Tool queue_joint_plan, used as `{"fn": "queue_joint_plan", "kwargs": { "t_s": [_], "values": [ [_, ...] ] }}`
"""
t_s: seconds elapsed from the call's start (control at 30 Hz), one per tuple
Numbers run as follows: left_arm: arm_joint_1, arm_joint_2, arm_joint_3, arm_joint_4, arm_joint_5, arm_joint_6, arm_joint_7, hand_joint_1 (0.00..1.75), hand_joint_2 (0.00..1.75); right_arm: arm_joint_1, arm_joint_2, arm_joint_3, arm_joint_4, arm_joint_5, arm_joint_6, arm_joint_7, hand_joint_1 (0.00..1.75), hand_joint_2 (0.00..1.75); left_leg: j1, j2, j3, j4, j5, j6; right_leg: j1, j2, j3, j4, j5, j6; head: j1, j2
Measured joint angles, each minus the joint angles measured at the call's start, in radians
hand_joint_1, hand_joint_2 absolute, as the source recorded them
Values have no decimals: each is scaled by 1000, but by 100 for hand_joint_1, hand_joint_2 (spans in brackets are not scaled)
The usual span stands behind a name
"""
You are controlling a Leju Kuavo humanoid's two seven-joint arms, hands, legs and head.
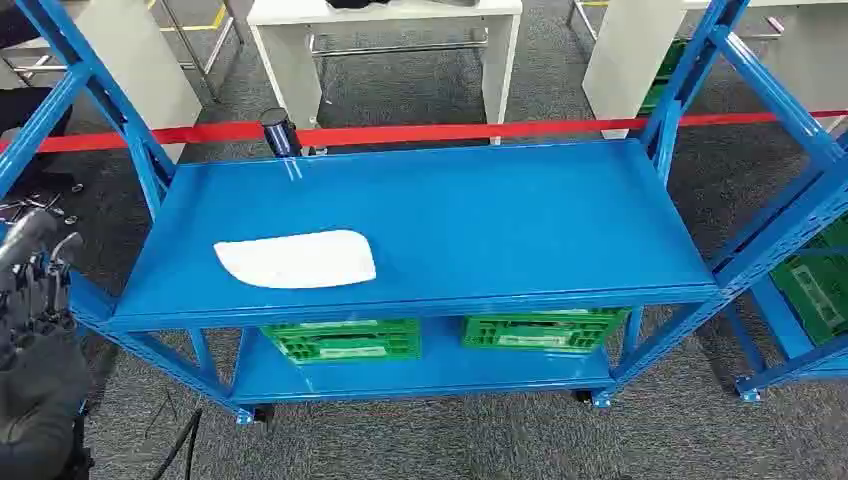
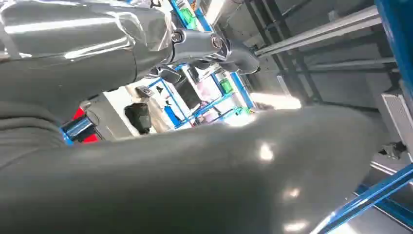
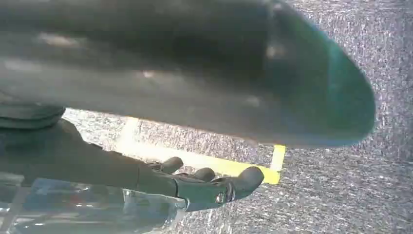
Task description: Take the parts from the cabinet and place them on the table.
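One white part [image 1: 297, 258] lies flat on the blue shelf [image 1: 520, 220] — looks thin, light, probably slippery, so grab an edge. Left hand [image 1: 35, 285] empty, fingers apart; right hand [image 3: 204, 183] loosely spread, holding nothing.

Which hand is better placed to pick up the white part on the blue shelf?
Probably the left hand: it is raised by the shelf's left end, and the white part lies toward that side. The right hand hangs over the floor.
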Motion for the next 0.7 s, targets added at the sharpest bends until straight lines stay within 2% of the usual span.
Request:
{"fn": "queue_joint_plan", "kwargs": {
  "t_s": [0.03,0.07,0.13,0.17,0.2,0.3,0.33,0.37,0.4,0.47,0.5,0.53,0.57,0.6,0.63,0.67,0.7],
  "values": [
    [0,0,1,0,0,0,0,0,0,0,0,0,0,0,0,0,0,0,1,0,-25,23,9,0,1,1,2,0,-3,0,0,0],
    [0,0,1,0,0,0,0,0,0,0,0,0,0,0,0,0,0,0,1,0,-26,0,39,2,2,4,6,0,-5,0,0,0],
    [0,0,3,0,10,-3,0,0,0,1,1,0,0,-1,0,0,0,0,0,-1,37,-163,151,14,6,10,20,-1,-13,2,0,0],
    [0,0,5,0,12,-4,0,0,0,3,3,0,0,-2,0,0,0,0,-5,-3,76,-255,198,28,6,13,25,-3,-16,4,0,0],
    [0,0,7,0,12,-5,1,0,175,5,12,0,0,-2,0,0,0,0,-10,-2,91,-281,185,40,8,14,24,-2,-18,7,3,0],
    [10,-1,14,0,8,-6,5,0,175,17,8,-1,-1,-2,0,0,0,0,-19,0,88,-289,186,44,4,14,19,-7,-18,21,2,0],
    [14,-1,17,0,-10,-8,6,0,175,20,11,-1,-1,-2,0,-1,0,0,-18,-1,93,-303,190,50,8,14,25,-13,-16,28,1,0],
    [17,-1,20,1,-40,-12,13,0,175,24,11,-2,-2,-2,0,-3,0,0,-5,2,114,-325,203,51,6,8,19,0,-24,28,3,0],
    [17,-1,22,2,-73,-18,26,0,175,27,9,-5,-3,-3,0,-5,0,0,-8,3,121,-333,205,58,8,6,3,37,-46,24,5,0],
    [19,1,26,9,-128,-30,52,0,175,31,6,-14,-10,-4,3,-5,0,0,-9,4,121,-333,204,61,6,6,-66,172,-102,16,5,0],
    [22,2,27,18,-157,-35,63,0,175,35,6,-18,-12,-3,6,-5,0,0,-9,4,120,-333,203,62,6,6,-113,260,-133,16,5,0],
    [22,6,28,29,-209,-39,81,0,175,40,5,-21,-19,-2,15,-5,0,0,-9,3,120,-332,203,61,5,6,-139,303,-139,23,6,0],
    [24,10,28,39,-250,-44,94,0,175,46,5,-24,-23,-2,21,-5,0,0,-8,1,121,-332,202,59,2,5,-136,289,-124,34,5,0],
    [26,15,28,53,-294,-48,107,0,175,50,6,-28,-31,0,25,-5,0,0,-7,0,123,-330,200,57,-2,5,-110,231,-94,47,6,0],
    [28,23,27,68,-328,-53,122,0,175,54,6,-35,-43,3,32,-5,0,0,-6,-1,124,-325,195,51,-6,2,-60,127,-50,62,5,0],
    [30,32,27,82,-352,-56,131,0,175,56,6,-40,-54,8,39,-5,0,0,-5,-1,123,-314,189,45,-10,-2,-12,33,-16,71,6,0],
    [33,43,27,98,-378,-56,136,0,175,57,7,-45,-64,11,47,-3,0,0,-9,0,120,-306,181,36,-6,-5,-1,14,-17,58,5,0]
  ]
}}
